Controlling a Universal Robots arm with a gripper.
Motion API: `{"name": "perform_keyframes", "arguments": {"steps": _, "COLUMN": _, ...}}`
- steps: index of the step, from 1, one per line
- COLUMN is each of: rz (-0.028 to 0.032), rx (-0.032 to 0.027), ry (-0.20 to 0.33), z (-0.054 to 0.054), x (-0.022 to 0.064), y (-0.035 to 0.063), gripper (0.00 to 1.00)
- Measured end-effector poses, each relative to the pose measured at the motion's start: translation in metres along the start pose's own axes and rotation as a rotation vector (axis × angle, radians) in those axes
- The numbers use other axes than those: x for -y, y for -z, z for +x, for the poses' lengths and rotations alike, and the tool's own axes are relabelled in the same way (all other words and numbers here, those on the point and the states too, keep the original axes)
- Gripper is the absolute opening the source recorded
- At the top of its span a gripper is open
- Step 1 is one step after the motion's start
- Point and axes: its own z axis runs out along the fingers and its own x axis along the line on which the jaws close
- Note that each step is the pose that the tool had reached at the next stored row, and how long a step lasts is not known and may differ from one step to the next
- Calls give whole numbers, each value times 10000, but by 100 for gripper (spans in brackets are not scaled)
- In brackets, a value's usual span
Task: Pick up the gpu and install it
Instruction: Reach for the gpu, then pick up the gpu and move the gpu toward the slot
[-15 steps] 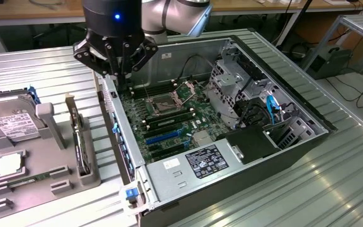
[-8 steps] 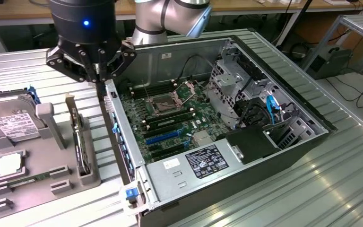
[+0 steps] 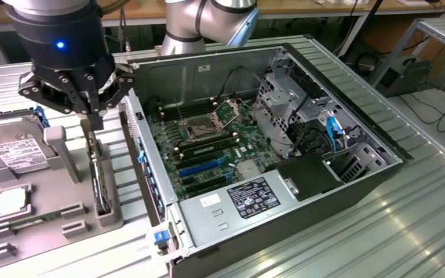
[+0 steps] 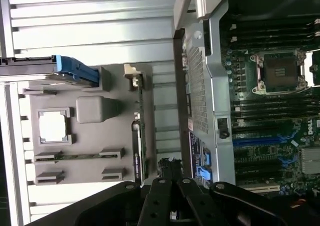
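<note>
The gpu (image 3: 100,179) is a thin dark card standing on its edge in a slot of the grey holder tray (image 3: 68,185), to the exterior view's left of the open computer case (image 3: 346,179). My gripper (image 3: 91,124) hangs just above the card's far end with its fingers together, and I see nothing between them. In the wrist view the gpu (image 4: 137,141) runs along the tray (image 4: 90,136), and my gripper (image 4: 169,167) sits a little to the side of it, towards the case wall. The motherboard (image 3: 207,145) lies open, with blue card slots (image 3: 199,165).
The tray also holds a silver hard drive (image 3: 18,147), a square processor chip (image 3: 10,200) and a green memory stick (image 3: 37,220). The case's side wall (image 3: 141,162) rises right beside the gpu. Drive cages and cables (image 3: 315,127) crowd the case's far side.
</note>
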Motion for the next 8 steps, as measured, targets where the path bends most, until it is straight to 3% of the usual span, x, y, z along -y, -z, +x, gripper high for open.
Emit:
{"name": "perform_keyframes", "arguments": {"steps": 3, "rz": 5, "rx": 0, "ry": 0, "z": 145, "x": 3, "y": -51, "gripper": 11}}
{"name": "perform_keyframes", "arguments": {"steps": 8, "rz": 6, "rx": 0, "ry": 0, "z": 145, "x": 3, "y": -51, "gripper": 11}}
